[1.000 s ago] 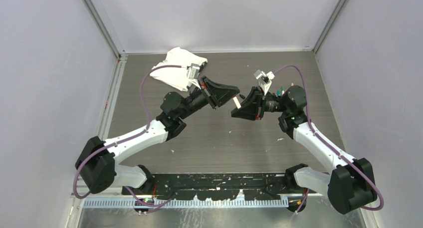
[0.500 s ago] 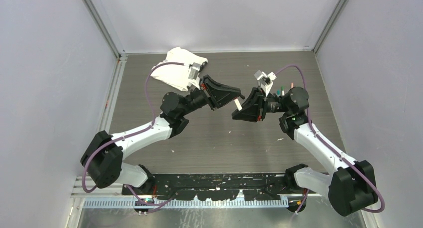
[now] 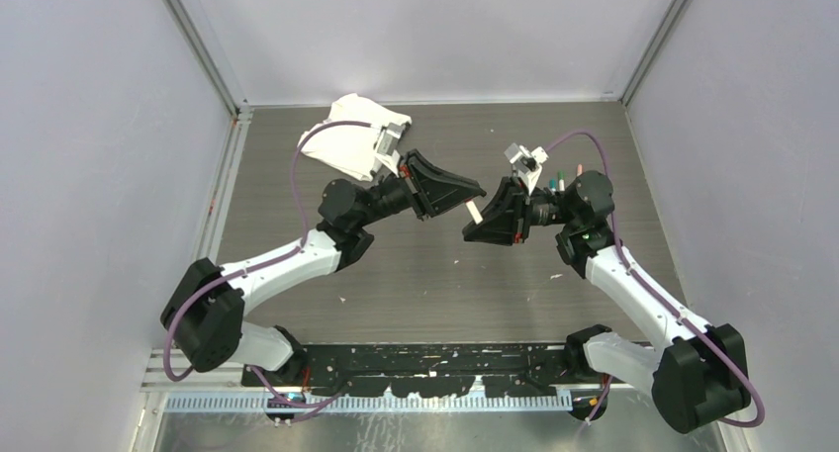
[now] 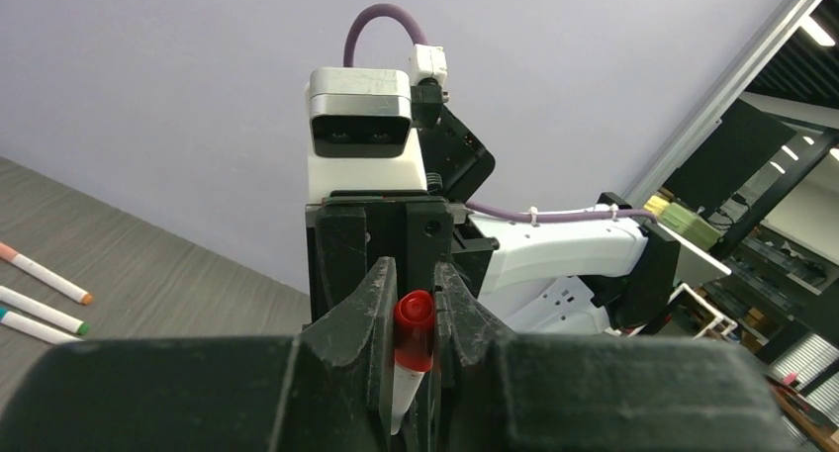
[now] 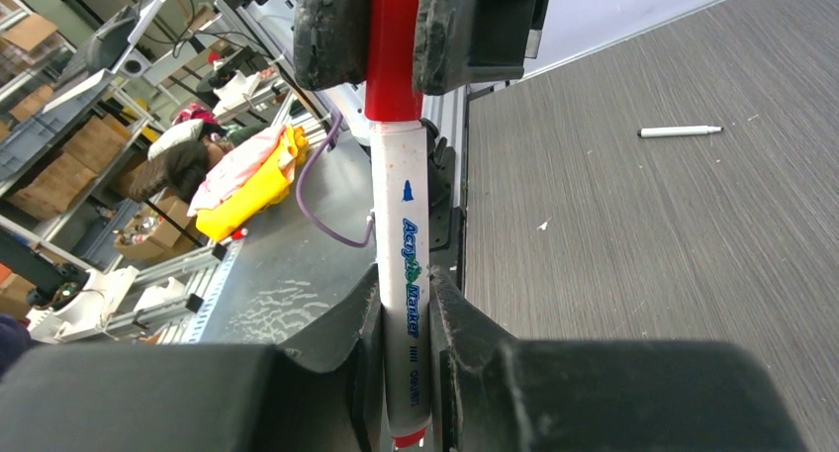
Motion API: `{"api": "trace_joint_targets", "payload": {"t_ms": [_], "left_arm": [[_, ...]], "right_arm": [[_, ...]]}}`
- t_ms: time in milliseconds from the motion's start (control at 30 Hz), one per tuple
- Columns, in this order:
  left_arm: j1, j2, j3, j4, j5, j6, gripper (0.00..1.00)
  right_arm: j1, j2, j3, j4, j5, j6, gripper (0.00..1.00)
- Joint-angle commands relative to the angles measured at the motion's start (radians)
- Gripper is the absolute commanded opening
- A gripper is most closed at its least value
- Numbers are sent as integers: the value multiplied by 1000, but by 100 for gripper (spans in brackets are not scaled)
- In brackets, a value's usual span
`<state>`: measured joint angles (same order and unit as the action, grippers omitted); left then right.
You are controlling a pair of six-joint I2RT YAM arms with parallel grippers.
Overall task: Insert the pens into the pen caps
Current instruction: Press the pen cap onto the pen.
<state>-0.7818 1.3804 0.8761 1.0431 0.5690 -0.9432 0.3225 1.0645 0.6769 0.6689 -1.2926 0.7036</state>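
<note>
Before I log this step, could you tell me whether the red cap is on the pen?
On: the red cap butts against the white barrel of the pen, with no tip showing between.

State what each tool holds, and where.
Left tool grips the red cap by its sides; right tool grips the white pen by its rear barrel.
</note>
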Motion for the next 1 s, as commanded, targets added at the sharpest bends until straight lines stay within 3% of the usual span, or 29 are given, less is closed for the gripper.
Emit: {"api": "trace_joint_targets", "payload": {"t_ms": [0,167,433,733,867,967], "left_arm": [[-65,-15,-41,-40,125,3,1],[-101,-46,-81,-146,115,112,1],[-167,-3,-122,-86,130,158,1],[-235,122,-141,158,114,-24,1],[-241,102,-173,117,129,-37,1],[-241,58,-196,-5,142,0,1]], "right_arm": [[-34,-2,50,-24,128,-30,1],[-38,1,48,-20,132,-32,1],[-50,2,30,23,148,-9,1],[-64,-10,13,49,153,-10,1],[-74,-21,6,74,150,2,1],[-88,-26,2,89,153,11,1]]}}
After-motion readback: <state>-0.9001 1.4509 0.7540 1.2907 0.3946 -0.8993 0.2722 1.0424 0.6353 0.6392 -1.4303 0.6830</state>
